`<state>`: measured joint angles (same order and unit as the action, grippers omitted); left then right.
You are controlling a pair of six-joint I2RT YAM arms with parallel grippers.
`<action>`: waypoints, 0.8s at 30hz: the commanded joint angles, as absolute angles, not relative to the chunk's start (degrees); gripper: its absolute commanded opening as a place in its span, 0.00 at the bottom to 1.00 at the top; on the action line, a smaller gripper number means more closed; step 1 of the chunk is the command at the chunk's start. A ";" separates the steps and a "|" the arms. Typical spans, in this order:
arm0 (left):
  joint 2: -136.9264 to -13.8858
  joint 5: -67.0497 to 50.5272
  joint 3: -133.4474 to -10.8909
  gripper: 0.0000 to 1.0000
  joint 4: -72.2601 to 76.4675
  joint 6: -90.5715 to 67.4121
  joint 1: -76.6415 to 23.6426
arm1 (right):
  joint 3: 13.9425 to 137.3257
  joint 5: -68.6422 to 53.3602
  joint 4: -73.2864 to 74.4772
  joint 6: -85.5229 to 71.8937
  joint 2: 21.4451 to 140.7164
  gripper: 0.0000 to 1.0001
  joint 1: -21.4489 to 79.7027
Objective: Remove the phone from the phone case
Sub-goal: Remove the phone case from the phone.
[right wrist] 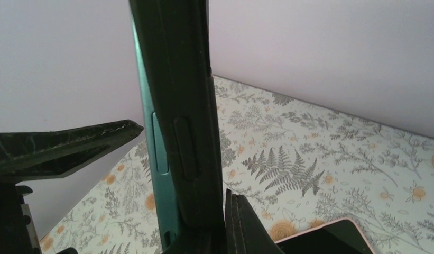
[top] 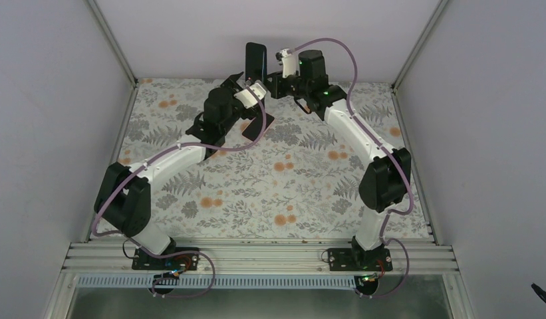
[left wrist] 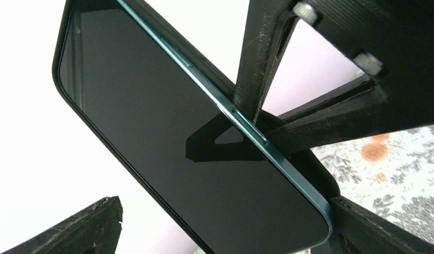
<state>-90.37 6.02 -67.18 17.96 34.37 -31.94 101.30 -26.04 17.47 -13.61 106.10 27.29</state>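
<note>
A pink-rimmed phone case (right wrist: 310, 228) lies flat on the table with the dark phone (right wrist: 336, 238) (top: 261, 124) in it; only one end shows in the right wrist view. In the top view it lies under the left wrist. My right gripper (top: 273, 72) (right wrist: 185, 159) is shut on a different phone, glossy black with a teal side (right wrist: 154, 143) and a black cover on its back. It holds that phone (top: 255, 61) upright by the back wall. My left gripper (top: 247, 85) (left wrist: 225, 211) is open around that phone's lower end (left wrist: 167, 137). One of its fingers (left wrist: 72, 227) is apart from the screen.
The floral table cover (top: 276, 193) spreads toward the front. The white back wall (top: 190, 33) is close behind both grippers, with side walls left and right. Both arms reach to the far middle of the table.
</note>
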 commanded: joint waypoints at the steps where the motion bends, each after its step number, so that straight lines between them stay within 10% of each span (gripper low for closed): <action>1: -91.45 17.89 -66.17 0.92 29.99 34.85 -31.99 | 99.44 -30.55 14.80 -14.61 102.21 0.03 28.05; 12: -95.98 36.93 -59.11 0.62 67.35 52.01 -34.37 | 93.98 -51.03 16.48 -11.89 102.71 0.03 27.30; 24: -100.22 41.04 -59.53 0.67 84.14 58.71 -34.45 | 102.35 -62.38 42.42 7.42 106.99 0.03 27.07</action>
